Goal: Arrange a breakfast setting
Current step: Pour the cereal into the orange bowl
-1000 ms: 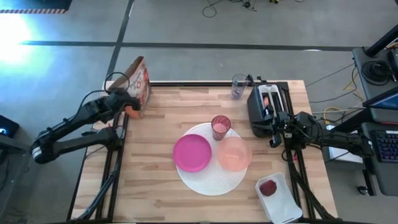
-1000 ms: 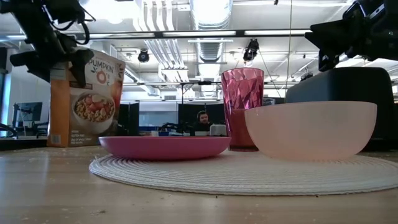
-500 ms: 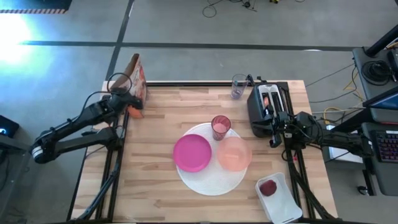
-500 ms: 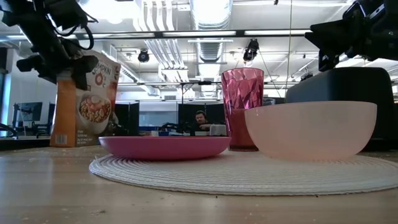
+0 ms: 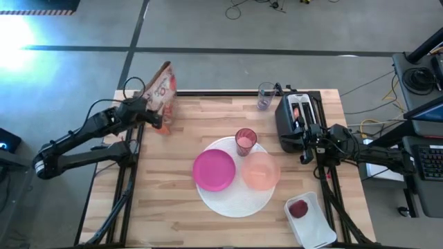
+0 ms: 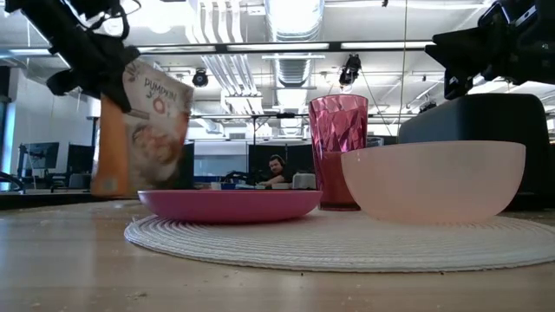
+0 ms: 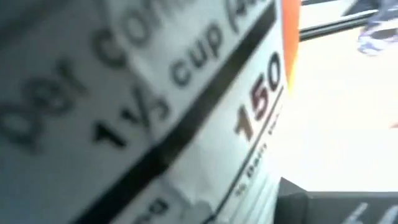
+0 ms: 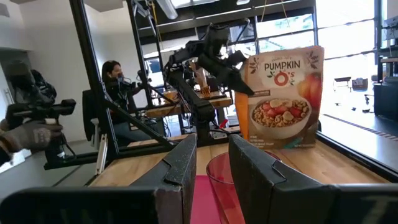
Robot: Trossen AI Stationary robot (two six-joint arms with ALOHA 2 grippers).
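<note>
**One box lifted at the table's left rear edge**

Left gripper grasps the tilted cereal box, clear of the table. Open wood separates it from the disc. Right gripper waits beside the toaster, fingers slightly parted, released.
</note>
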